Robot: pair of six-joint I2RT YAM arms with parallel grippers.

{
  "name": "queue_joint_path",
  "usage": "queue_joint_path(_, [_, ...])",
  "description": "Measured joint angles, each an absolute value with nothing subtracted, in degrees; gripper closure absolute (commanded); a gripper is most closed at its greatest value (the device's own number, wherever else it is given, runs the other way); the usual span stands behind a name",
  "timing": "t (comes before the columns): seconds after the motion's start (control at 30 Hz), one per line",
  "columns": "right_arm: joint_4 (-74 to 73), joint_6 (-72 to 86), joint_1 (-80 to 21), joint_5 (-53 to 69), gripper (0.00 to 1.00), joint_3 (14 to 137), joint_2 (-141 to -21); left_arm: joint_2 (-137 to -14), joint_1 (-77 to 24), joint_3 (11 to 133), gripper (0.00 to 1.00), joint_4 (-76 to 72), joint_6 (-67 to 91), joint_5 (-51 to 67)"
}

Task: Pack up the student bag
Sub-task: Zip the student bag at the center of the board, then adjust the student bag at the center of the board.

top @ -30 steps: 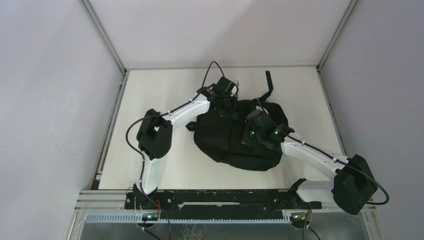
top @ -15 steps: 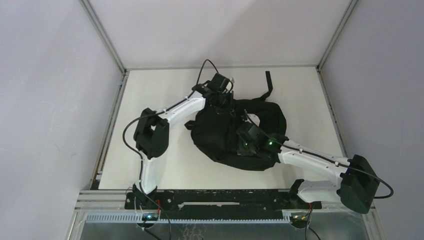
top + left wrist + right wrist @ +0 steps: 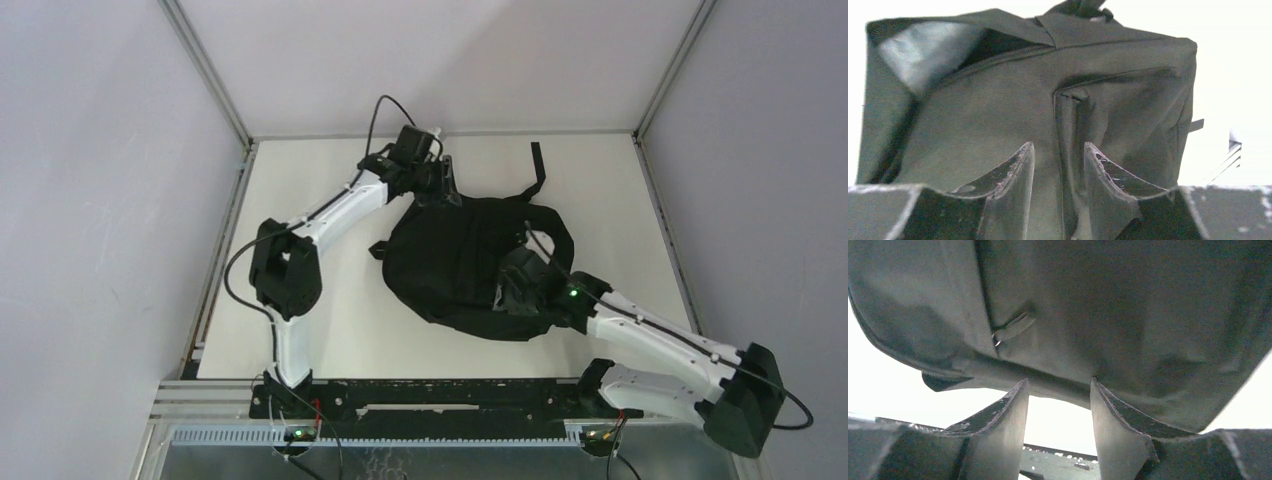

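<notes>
Flanking the student bag [image 3: 460,270], both hands are standing spread, gripping nothing: the left hand [image 3: 1058,147] is facing its end toward the worktop's [image 3: 300,200] far edge, the right hand [image 3: 1059,384] its near-right side.

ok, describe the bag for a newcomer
On the cream tabletop, look between the white left arm and white right arm. The large floppy black fabric backpack lies there. It is the only soft thing, one strap trailing toward the far edge.

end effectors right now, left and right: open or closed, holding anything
left end effector: open, holding nothing, student bag just ahead
right end effector: open, holding nothing, at the student bag's edge
</notes>
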State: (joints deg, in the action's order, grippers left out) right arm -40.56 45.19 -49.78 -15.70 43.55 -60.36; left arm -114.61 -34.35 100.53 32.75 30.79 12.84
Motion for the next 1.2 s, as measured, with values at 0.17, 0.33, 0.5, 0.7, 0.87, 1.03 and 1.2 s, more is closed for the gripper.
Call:
queue_joint_path(0.17, [-43.7, 46.5, -41.9, -17.8, 0.48, 43.0, -53.1, -109.4, -32.2, 100.2, 0.55, 32.4, 29.9, 10.8])
queue_joint_path(0.33, [-46.0, 48.4, -31.4, -17.6, 0.52, 38.5, -45.5, -105.3, -28.7, 96.9, 0.55, 31.2, 29.5, 10.3])
queue_joint_path(0.5, [-47.9, 49.6, -25.6, -15.0, 0.54, 34.1, -41.9, -104.9, -23.8, 90.1, 0.55, 30.7, 29.5, 9.3])
queue_joint_path(0.7, [-46.0, 50.3, -24.5, -11.5, 0.54, 31.4, -41.7, -105.4, -20.0, 83.9, 0.57, 30.5, 29.5, 7.7])
queue_joint_path(0.87, [-41.4, 50.2, -23.6, -9.9, 0.55, 29.8, -46.4, -106.9, -20.5, 76.1, 0.58, 25.3, 30.8, 9.8])
queue_joint_path(1.03, [-32.3, 48.4, -17.0, -7.5, 0.54, 29.8, -56.6, -106.5, -23.5, 68.2, 0.58, 20.6, 32.9, 10.5])
queue_joint_path(1.2, [-26.6, 45.0, -7.6, -6.0, 0.51, 35.7, -69.2, -100.9, -30.2, 60.8, 0.59, 17.1, 34.5, 8.4])
